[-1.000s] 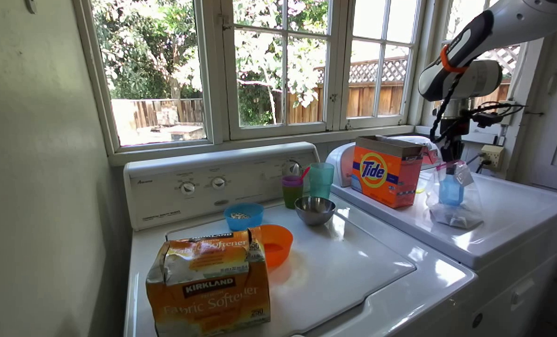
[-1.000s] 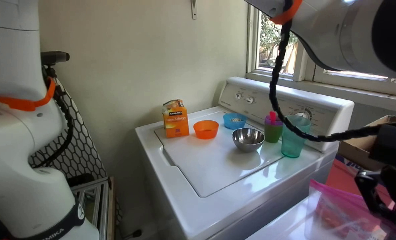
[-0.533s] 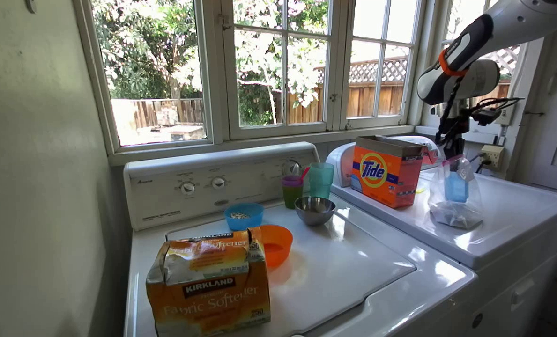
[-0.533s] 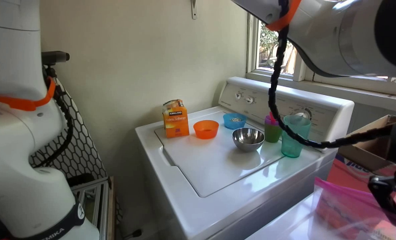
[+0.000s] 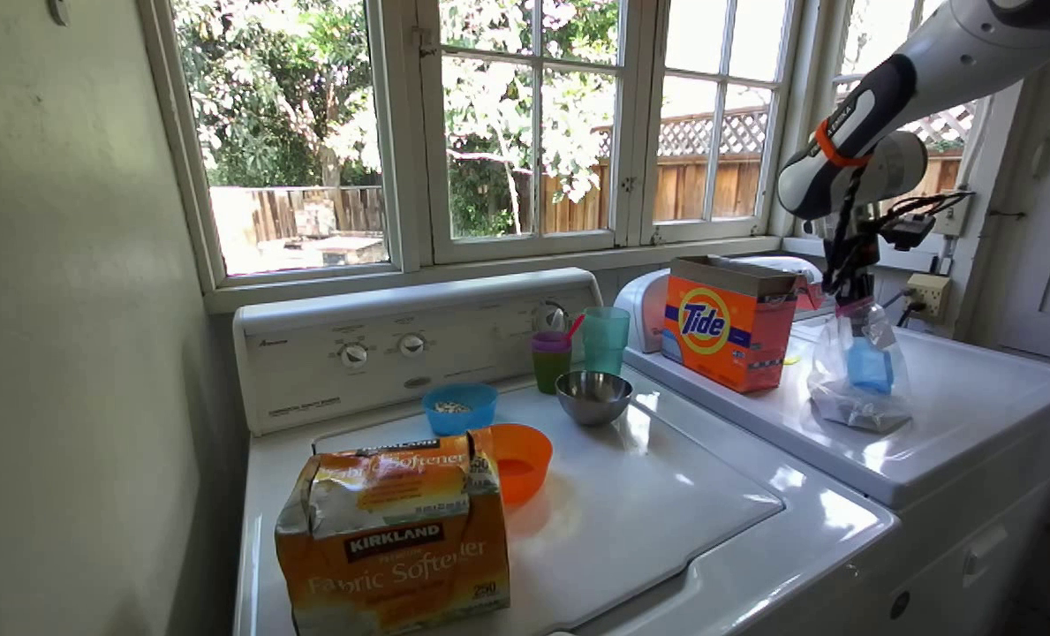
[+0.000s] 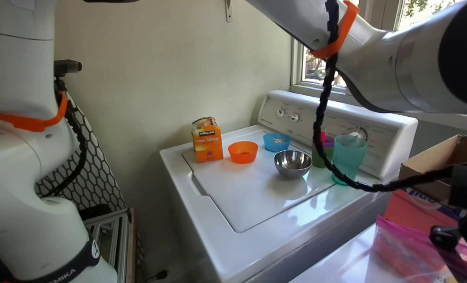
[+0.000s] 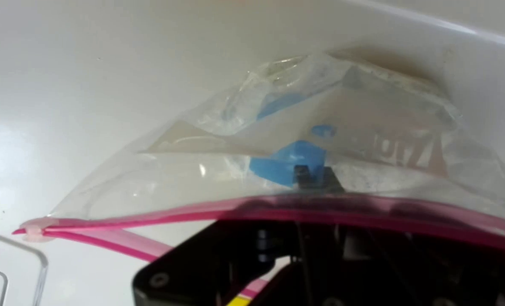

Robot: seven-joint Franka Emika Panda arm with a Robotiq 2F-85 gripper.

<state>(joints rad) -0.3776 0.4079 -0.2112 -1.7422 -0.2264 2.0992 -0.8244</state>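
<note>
Blue scoop (image 5: 870, 367) in a clear bag (image 5: 830, 378)

In an exterior view, note the scoop: pale blue, boxy, slightly tilted, over the bag's whitish contents (image 5: 860, 413) on the white machine (image 5: 975, 389). In an exterior view, locate the bag's pink rim (image 6: 406, 232) near the Tide box (image 6: 410, 212). In the wrist view, your gripper (image 7: 316, 175) is clamped on the scoop, showing deeper blue through the bag.

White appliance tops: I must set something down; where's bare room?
Bare: white lid, from round silver metal bowl to notched front edge. Crowded: beside the orange Tide carton, where the black pincer sits inside the clear plastic bag; also around the teal plastic cup.
</note>
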